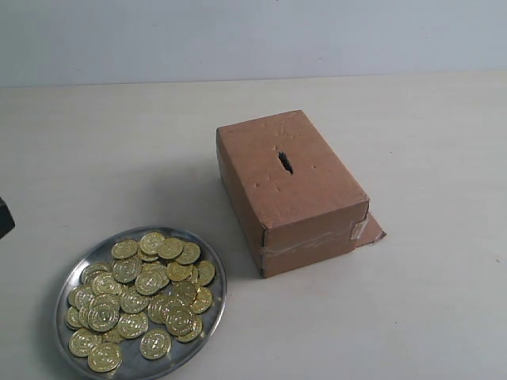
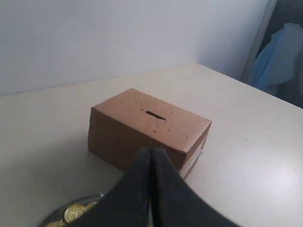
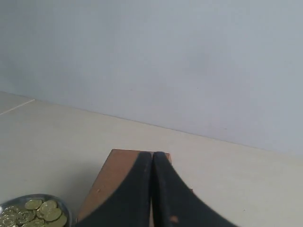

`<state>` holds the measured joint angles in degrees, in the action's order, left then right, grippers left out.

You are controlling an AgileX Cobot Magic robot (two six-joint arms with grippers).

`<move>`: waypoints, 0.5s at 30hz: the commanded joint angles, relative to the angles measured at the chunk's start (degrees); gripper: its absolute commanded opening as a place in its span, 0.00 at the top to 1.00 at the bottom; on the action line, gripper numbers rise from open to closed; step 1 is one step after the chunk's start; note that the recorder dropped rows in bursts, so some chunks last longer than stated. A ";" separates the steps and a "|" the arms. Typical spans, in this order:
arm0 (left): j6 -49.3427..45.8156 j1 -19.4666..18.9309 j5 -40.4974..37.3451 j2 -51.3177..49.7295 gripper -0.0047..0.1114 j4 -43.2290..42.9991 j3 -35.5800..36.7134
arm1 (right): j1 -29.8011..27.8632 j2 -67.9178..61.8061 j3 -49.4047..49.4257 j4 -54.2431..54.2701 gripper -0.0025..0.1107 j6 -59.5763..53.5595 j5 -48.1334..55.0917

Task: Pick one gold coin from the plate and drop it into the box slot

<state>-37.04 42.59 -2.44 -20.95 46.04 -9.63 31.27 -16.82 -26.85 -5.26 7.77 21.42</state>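
The plate (image 1: 211, 323) sits on the desk (image 1: 412, 317) at the front left, and it is heaped with gold coins (image 1: 142, 297). The box (image 1: 317, 198) stands just beside it, to the right and a little further back. The two are not touching.

The left pincer (image 2: 150, 156) is shut tight and nothing is held in it. In the left wrist view the plate is seen right under it, with the box further ahead. The right pincer (image 3: 152, 158) is shut and empty too. It is held short of the box, and the plate is seen off to one side past the box edge.

So the left arm is judged to be nearer to the coins. Its pincer must be opened before a coin can be picked.

The box slot (image 1: 285, 161) is cut in the middle of the box top. Its long way runs along the long side of the box, so a coin would have to be turned that way to fit.
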 commanded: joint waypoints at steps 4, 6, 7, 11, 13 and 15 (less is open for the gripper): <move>0.44 0.04 4.40 5.68 0.96 3.89 8.83 | 0.09 16.31 17.48 0.42 0.98 12.15 -13.04; 0.44 0.04 6.46 6.47 0.96 4.17 9.63 | 0.09 16.82 21.53 0.42 0.98 11.93 -13.85; -0.33 0.04 6.16 6.47 0.96 4.06 9.63 | 0.09 16.82 23.76 0.42 0.98 11.93 -15.39; -0.56 0.04 7.41 6.47 0.96 3.83 9.63 | 0.09 16.82 26.85 0.26 0.98 10.29 -19.37; -1.88 0.04 7.41 6.47 0.96 3.68 9.63 | 0.09 16.82 26.85 0.17 0.98 8.53 -17.42; -1.87 0.04 7.29 6.47 0.96 3.68 9.63 | 0.09 16.82 26.85 0.17 0.98 7.73 -16.84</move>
<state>-38.19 42.59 4.31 -14.82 49.54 -0.19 31.27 -0.31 -0.28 -4.80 17.28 4.71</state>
